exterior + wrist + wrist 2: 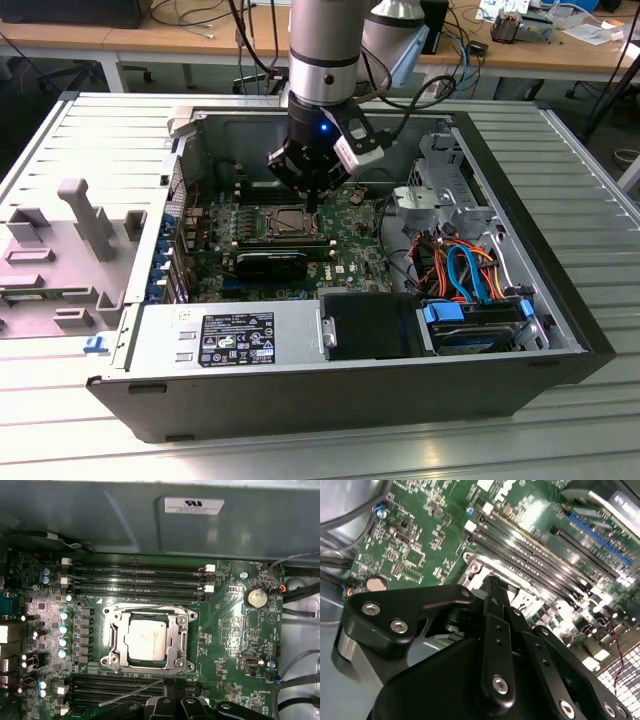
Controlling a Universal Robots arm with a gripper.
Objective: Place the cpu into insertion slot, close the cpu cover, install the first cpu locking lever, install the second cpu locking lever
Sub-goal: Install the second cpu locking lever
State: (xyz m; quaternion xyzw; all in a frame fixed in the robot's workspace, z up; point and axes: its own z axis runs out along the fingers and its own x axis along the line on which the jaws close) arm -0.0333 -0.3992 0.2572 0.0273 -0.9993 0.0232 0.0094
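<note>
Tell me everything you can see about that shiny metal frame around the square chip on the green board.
The cpu cover is a thin silvery metal plate with a large square window. It lies flat and closed over the insertion slot, and the dull grey top of the cpu shows through the window. It sits between two banks of long black memory slots. A thin wire lever angles out beside it. The gripper hovers close by.
</note>
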